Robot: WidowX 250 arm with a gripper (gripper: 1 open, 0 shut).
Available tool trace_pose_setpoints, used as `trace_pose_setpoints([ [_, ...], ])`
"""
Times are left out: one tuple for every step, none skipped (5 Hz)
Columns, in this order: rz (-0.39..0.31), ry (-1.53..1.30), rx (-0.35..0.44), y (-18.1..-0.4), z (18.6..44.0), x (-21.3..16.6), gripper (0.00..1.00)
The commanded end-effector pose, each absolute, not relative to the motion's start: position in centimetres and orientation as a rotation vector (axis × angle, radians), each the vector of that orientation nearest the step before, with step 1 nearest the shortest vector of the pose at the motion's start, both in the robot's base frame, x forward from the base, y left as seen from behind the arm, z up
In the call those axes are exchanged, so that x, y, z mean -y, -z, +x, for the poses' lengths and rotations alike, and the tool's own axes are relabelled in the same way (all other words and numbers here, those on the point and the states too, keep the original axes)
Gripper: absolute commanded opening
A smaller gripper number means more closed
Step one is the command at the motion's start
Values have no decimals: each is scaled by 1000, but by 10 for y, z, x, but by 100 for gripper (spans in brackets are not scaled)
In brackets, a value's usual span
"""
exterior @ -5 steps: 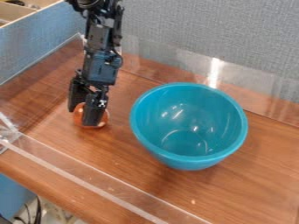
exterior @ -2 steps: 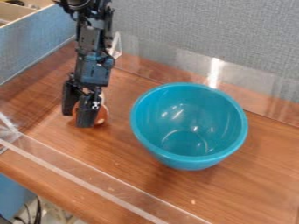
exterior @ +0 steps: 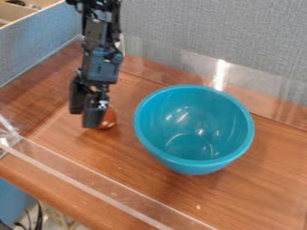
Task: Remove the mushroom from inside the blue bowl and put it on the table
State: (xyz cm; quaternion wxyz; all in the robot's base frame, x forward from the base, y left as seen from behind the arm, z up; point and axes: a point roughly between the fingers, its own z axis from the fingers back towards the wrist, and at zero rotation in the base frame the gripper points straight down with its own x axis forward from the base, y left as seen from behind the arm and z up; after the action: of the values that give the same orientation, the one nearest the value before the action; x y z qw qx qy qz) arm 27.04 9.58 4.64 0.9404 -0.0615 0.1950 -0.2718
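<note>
Mushroom [exterior: 107, 119] on the table [exterior: 72, 171] beside the blue bowl [exterior: 195, 128], spread jaws now higher, clear of it.

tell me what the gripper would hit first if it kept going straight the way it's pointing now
Most likely the mushroom lying on the table just beneath it. The gripper points steeply down with its jaws open, right over the mushroom. Depth is hard to judge from this single view, so it could reach the tabletop beside the mushroom instead.

This looks like a robotics lab test station: a wood-grain desk [exterior: 240, 171] fenced by low clear acrylic walls [exterior: 84, 184], a grey fabric partition [exterior: 216, 31] behind it, and a black robot arm [exterior: 99, 40] mounted over the surface.
</note>
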Motion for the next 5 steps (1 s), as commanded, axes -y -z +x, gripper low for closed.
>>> trace_pose_setpoints([
  [-78, 620, -311, -69, 280, -84, 100],
  [-78, 676, -307, -71, 279, -87, 100],
  [-75, 732, -308, -73, 278, -90, 0],
  [-73, 782, -308, -78, 277, -95, 100],
  [-76, 792, -308, -78, 275, -95, 0],
])
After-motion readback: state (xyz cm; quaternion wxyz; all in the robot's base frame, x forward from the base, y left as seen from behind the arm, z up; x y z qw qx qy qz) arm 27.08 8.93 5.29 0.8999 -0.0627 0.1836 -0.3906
